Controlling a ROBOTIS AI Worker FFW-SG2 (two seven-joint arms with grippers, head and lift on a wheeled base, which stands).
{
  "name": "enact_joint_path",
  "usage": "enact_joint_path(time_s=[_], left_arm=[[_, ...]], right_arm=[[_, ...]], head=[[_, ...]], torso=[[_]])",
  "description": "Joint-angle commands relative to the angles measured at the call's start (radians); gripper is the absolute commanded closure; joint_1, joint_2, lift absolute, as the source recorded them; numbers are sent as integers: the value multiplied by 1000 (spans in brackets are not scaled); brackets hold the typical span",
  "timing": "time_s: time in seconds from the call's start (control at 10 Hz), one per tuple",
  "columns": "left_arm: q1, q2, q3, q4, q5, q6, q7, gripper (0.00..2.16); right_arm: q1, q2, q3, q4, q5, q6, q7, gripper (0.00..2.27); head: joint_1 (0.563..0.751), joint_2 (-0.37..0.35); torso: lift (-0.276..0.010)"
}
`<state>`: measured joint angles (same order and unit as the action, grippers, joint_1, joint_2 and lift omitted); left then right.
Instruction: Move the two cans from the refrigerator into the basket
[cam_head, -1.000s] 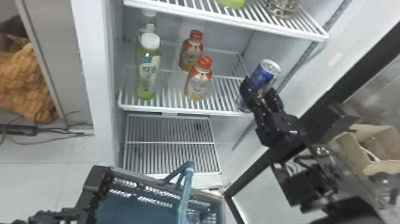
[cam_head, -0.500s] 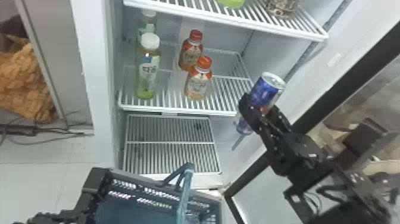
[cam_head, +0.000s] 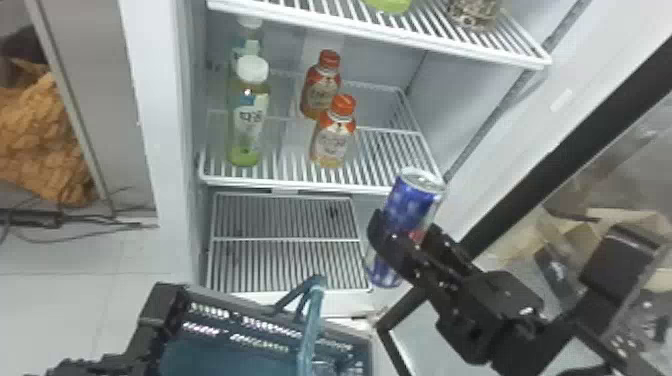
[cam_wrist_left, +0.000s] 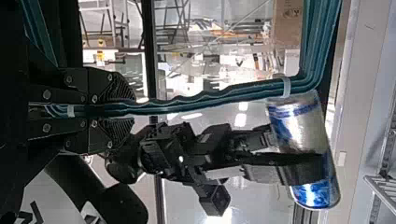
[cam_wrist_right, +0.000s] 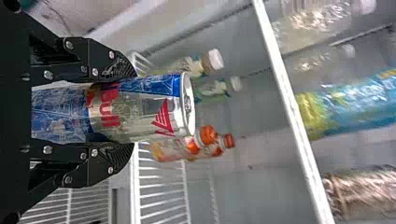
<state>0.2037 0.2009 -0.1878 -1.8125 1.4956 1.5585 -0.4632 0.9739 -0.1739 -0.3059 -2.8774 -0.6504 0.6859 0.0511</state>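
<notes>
- I find the can (cam_head: 409, 205) lower and further left than moments ago, outside the basket (cam_head: 240, 314).
- My right gripper (cam_head: 406, 227) has its fingers clamped around it.
- My left gripper's (cam_wrist_left: 127, 111) fingers are closed on the handle (cam_head: 311, 322).

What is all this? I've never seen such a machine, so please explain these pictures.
This is a two-armed robot facing an open refrigerator. One picture looks forward and down from its head; the other two come from its wrists, the right one turned sideways, the left one upside down. Its right hand holds a blue and silver can, slightly tilted. Its left hand grips the blue-green handle of the basket. On the refrigerator's shelf stand two orange-capped bottles and two white-capped bottles.
</notes>
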Motion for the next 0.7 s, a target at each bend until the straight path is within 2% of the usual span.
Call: enact_joint_path(time_s=[0.0,0.3,0.4,0.6], left_arm=[[-3,-1,-2,0,-2,13,0,1208],[0,-1,0,0,-2,13,-2,1210],[0,-1,0,0,-2,13,0,1210],[-5,-1,-4,0,-2,13,0,1210]], right_arm=[[32,10,-1,-44,-34,95,0,762],[108,7,-25,-61,-66,291,-23,762],[121,8,-33,-61,-105,355,-42,762],[104,11,-31,-61,-165,458,-48,762]], head=[[695,-350],[695,-350],[695,-350],[695,-350]], torso=[[-266],[-266],[-266],[-266]])
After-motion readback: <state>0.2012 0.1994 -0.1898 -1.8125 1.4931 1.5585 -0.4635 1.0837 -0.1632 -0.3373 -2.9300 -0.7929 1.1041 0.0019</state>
